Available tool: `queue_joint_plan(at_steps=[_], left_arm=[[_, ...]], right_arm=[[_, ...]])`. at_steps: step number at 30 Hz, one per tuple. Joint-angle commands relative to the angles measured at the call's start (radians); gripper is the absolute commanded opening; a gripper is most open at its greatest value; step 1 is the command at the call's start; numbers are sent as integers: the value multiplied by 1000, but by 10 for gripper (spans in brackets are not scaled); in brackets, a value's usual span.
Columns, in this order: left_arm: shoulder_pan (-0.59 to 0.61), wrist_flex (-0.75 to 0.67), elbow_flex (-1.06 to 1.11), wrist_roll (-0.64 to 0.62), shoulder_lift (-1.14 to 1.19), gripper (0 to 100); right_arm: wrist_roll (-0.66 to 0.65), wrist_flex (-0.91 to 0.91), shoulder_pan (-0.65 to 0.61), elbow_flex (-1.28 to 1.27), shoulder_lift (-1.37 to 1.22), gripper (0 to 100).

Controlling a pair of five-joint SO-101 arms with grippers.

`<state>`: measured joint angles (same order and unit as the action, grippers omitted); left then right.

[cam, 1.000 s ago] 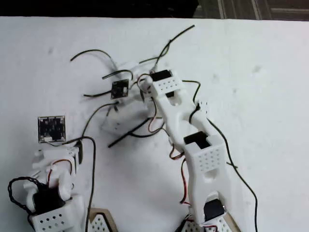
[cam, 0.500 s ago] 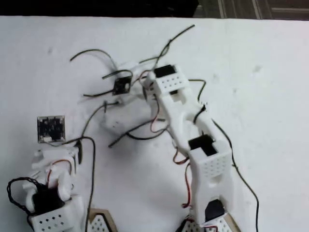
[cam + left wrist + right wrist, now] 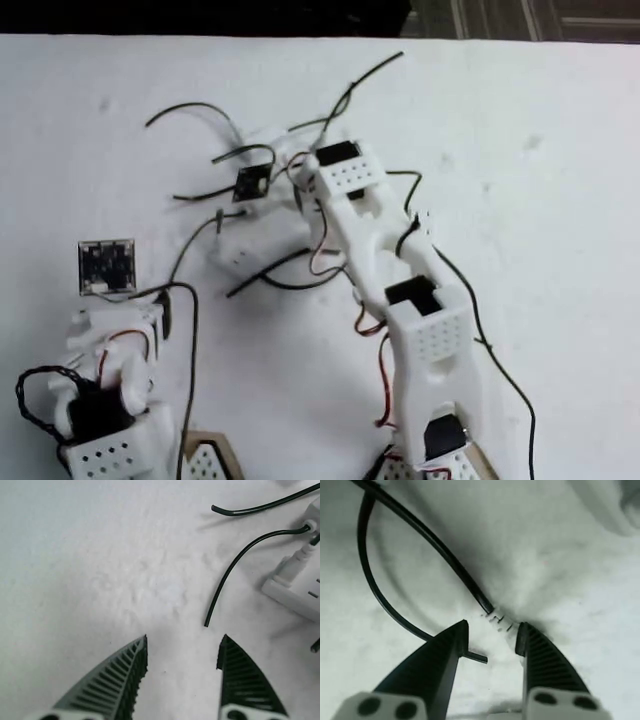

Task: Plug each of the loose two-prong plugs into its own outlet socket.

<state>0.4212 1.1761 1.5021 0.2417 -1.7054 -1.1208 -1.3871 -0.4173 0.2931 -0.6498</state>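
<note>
Over the white worktop (image 3: 560, 150), the right claw (image 3: 493, 624) was part open, its ribbed fingers (image 3: 445, 655) bracketing the white plug (image 3: 501, 622) of a black cord (image 3: 435, 542) without gripping it. Plug and cord lay flat in one slanting line across the gap, the white end close to one finger; the prongs could not be made out. The left claw (image 3: 183, 637) hung wide open and held nothing. An outlet block (image 3: 295, 587) lay near it, a second plug (image 3: 295, 562) touching its edge. Loose cords (image 3: 190, 105) tangled around the right arm (image 3: 400, 270); a square circuit board was mounted on the left arm (image 3: 100, 400).
</note>
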Motion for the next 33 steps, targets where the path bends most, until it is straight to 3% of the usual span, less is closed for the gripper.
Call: queue_joint_plan(at_steps=[1, 10, 16, 22, 26, 33], left_arm=[[1, -17, -5, 9, -8, 234], [1, -17, -3, 9, -8, 234], [1, -17, -3, 9, -8, 234], [1, -17, -3, 9, -8, 234], [1, -17, -3, 9, -8, 234], [1, -17, -3, 9, -8, 234]], right_arm=[[5, 21, 4, -11, -48, 91], [6, 13, -7, -11, -25, 64], [6, -82, -22, -11, 102, 174], [6, -140, -64, -14, 188, 186], [6, -104, -104, -71, 186, 187], [6, 117, -140, -276, 186, 183]])
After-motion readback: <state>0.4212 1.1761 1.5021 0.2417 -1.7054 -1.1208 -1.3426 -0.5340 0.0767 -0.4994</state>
